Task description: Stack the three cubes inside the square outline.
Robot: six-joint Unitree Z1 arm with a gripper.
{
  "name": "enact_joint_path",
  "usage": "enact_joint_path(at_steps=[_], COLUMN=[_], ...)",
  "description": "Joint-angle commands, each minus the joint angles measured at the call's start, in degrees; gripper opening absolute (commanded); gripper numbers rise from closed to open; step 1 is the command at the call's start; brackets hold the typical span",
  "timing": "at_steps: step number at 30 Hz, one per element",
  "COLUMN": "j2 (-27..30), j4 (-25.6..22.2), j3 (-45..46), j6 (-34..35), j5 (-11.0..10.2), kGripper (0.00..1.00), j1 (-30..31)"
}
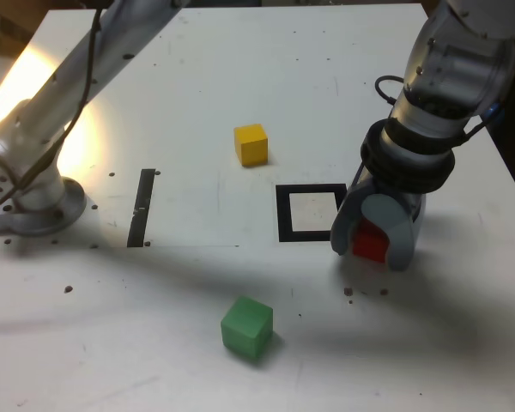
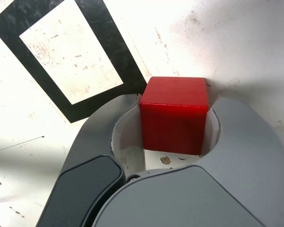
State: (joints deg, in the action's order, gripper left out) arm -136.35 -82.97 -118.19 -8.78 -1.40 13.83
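Note:
The red cube [image 1: 371,243] rests on the white table just to the exterior view's right of the square outline [image 1: 283,215]. My gripper [image 1: 369,251] points down over it, and its grey jaws press both sides of the cube. In the wrist view the red cube [image 2: 174,123] fills the gap of the gripper [image 2: 175,106], with the outline's black border [image 2: 114,47] close beside it. The yellow cube [image 1: 251,143] sits beyond the outline. The green cube [image 1: 246,326] lies nearer the front, to the exterior view's left of the outline. The outline's white centre holds nothing.
A thin dark strip [image 1: 142,208] lies flat at the exterior view's left of the outline. The arm's base [image 1: 34,202] is bolted at the far left, and its links reach across the back. The table's edge runs close behind the gripper on the right.

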Motion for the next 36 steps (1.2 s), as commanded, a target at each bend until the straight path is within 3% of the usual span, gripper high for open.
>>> enact_joint_path(at_steps=[1,13,25,36], j2=[0.2,11.1,16.9,18.2], j4=[-0.2,0.9,9.4,12.0], j3=[0.5,10.1,23.9,28.1], j6=[0.2,5.6,10.4,10.6], j5=[0.0,-1.7,2.1,2.8], kGripper=[0.33,0.33,0.33,0.33], j1=[0.1,-0.4,-4.3,-8.0])
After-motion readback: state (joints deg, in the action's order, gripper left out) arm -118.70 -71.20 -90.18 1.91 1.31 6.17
